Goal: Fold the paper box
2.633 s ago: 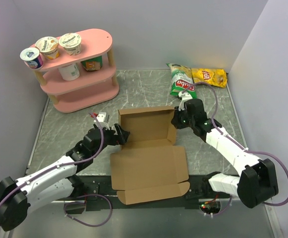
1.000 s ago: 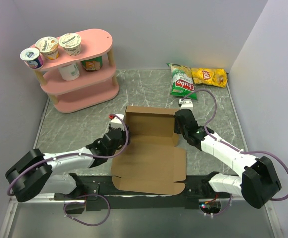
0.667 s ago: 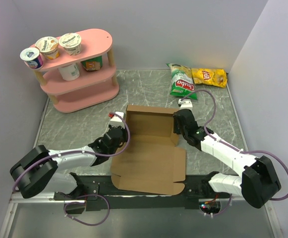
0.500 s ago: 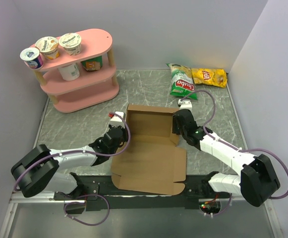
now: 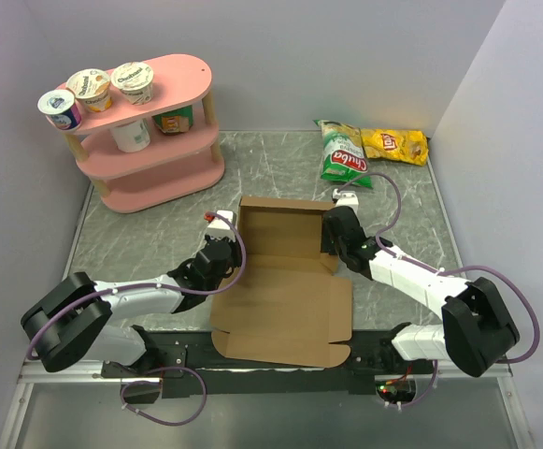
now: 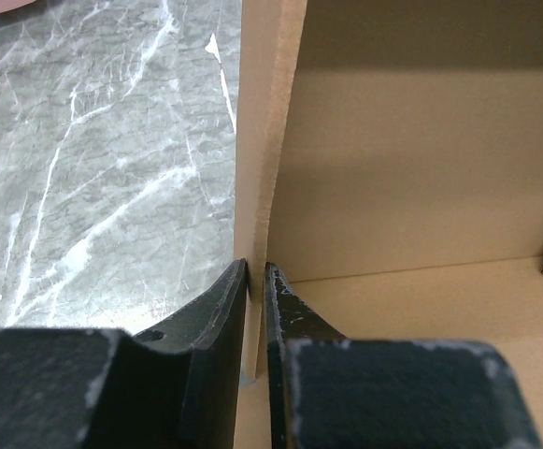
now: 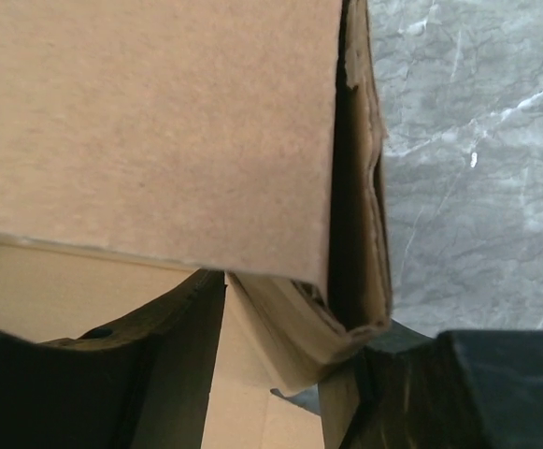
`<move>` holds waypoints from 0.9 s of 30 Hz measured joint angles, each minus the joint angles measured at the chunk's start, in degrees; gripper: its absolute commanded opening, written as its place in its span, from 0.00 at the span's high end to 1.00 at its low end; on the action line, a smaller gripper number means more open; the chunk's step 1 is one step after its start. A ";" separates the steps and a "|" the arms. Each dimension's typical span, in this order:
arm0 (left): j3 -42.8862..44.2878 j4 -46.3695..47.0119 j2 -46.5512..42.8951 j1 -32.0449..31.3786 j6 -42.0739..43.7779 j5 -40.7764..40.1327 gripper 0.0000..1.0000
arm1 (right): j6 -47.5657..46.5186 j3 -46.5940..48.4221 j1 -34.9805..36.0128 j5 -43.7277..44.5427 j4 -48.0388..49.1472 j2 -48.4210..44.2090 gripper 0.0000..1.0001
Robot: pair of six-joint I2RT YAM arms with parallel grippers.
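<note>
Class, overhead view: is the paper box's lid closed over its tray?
No, the paper box lies open, its lid spread flat in front of the walled tray.

Soft, even light falls from above in the top view, which is bright and sharp. Shadows on the worktop are faint, and the shelf is dimmer between its tiers. The far inner wall of the box is shaded. Up close, the left fingers and right fingers look dark and blurred. The marble beside them gleams pale.

paper box cropped in wrist views, cup labels unreadable
</note>
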 measured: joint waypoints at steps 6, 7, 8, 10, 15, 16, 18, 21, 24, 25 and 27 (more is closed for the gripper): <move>-0.59 -0.04 -0.76 0.00 -0.02 -0.09 0.82 | 1.86 -0.04 0.00 2.56 0.96 2.16 0.78; -0.74 -0.04 -0.92 0.00 -0.04 -0.07 0.82 | 2.16 -0.02 0.00 3.04 1.16 2.43 0.80; -0.76 -0.04 -1.01 0.00 -0.04 -0.07 0.82 | 2.38 -0.02 0.00 3.43 1.38 2.58 0.87; -0.79 -0.07 -1.11 0.00 -0.04 -0.07 0.82 | 2.62 -0.02 0.00 3.93 1.49 2.78 0.95; -0.79 -0.11 -1.51 0.00 -0.04 -0.07 0.83 | 3.45 0.13 0.17 5.90 1.51 3.32 1.00; -0.79 -0.11 -1.62 0.00 -0.07 -0.09 0.82 | 3.56 0.13 0.28 6.16 1.51 3.34 1.00; -0.79 -0.17 -1.90 0.00 -0.11 -0.09 0.83 | 3.76 0.13 0.39 6.58 1.51 3.39 1.00; -0.81 -0.35 -2.29 0.00 -0.24 -0.09 0.83 | 3.87 0.13 0.52 7.10 1.51 3.48 1.00; -1.01 -0.59 -2.69 0.00 -0.26 -0.09 0.83 | 3.98 0.24 0.66 7.41 1.51 3.67 1.00; -1.09 -0.70 -2.84 -0.02 -0.26 -0.09 0.83 | 3.96 0.39 0.68 7.43 1.44 3.80 1.00; -1.29 -0.87 -3.17 -0.02 -0.26 -0.20 0.84 | 3.96 0.94 0.85 7.56 1.29 4.44 1.00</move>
